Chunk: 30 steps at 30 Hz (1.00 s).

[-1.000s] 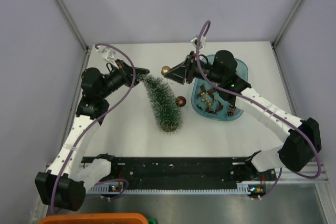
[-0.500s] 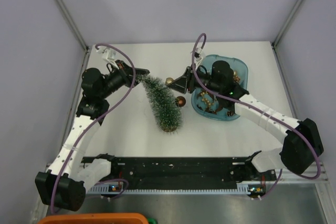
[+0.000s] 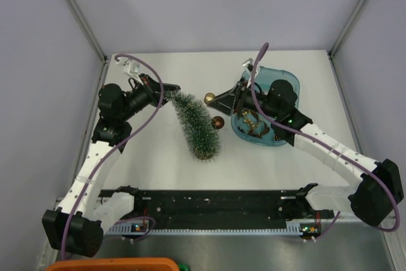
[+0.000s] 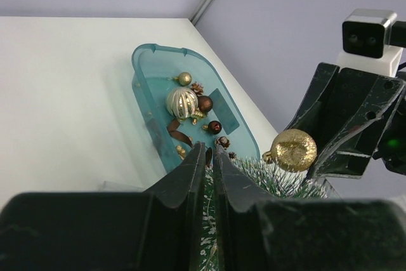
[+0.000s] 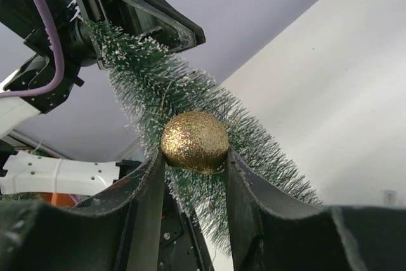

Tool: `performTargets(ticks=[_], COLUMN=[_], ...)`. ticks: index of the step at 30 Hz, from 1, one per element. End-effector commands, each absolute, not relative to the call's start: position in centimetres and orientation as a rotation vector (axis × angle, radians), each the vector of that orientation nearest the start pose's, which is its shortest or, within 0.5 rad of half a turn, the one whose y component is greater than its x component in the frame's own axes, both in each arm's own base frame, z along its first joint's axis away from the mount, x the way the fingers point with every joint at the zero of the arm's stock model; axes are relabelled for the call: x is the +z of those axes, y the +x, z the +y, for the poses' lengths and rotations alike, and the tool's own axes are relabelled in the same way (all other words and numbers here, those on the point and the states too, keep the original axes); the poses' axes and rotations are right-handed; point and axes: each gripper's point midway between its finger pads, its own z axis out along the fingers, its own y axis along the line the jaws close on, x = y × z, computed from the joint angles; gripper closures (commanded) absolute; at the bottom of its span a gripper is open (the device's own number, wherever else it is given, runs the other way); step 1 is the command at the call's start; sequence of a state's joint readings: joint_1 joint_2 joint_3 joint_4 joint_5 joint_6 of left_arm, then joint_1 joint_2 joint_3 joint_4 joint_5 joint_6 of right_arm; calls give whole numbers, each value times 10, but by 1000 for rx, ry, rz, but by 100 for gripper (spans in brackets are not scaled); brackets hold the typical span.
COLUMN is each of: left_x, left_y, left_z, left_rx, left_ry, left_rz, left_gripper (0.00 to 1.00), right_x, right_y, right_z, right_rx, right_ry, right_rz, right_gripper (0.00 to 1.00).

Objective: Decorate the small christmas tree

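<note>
The small christmas tree (image 3: pixel 195 124) leans on the table, its tip up left and its brown base (image 3: pixel 203 155) near me. My left gripper (image 3: pixel 169 91) is shut on the tree's tip; the bristles (image 4: pixel 219 245) show between its jaws. My right gripper (image 3: pixel 212 99) is shut on a gold glitter ball (image 3: pixel 208 98), held just right of the tree's upper part; the ball (image 5: pixel 195 141) sits against the bristles (image 5: pixel 158 87) in the right wrist view. It also shows in the left wrist view (image 4: pixel 293 150). A brown ball (image 3: pixel 217 122) hangs at the tree's right side.
A translucent blue oval tray (image 3: pixel 290 82) stands right of the tree, partly under my right arm. It holds several ornaments: a silver ball (image 4: pixel 182 101), brown balls, small pine cones and a brown ribbon (image 4: pixel 178 134). An orange bin (image 3: pixel 114 263) lies below the table's near edge.
My right gripper has moved the gold ball only slightly beside the tree's upper part. The left gripper and the tree have stayed put.
</note>
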State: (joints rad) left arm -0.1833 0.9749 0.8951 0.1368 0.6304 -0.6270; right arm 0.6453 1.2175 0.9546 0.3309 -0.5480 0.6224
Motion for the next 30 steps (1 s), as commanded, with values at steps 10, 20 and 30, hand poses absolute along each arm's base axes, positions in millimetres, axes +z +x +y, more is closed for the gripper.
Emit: performTargets(ticks=[10,20,30], left_x=[367,366,366], left_y=[293,292,291], left_z=[-176,-176,-176], left_rx=[-1088,-1088,-1086], left_ry=[197,194,204], left_rz=[1546,1548,1544], left_gripper=[85,85,85], right_x=[356,367,388], right_y=[222,214,216], right_z=[325,325,333], right_rx=[1462,1493,1530], right_ry=[-526,-538,-553], right_rz=[1537,1507,1445], right_gripper=[93,93,93])
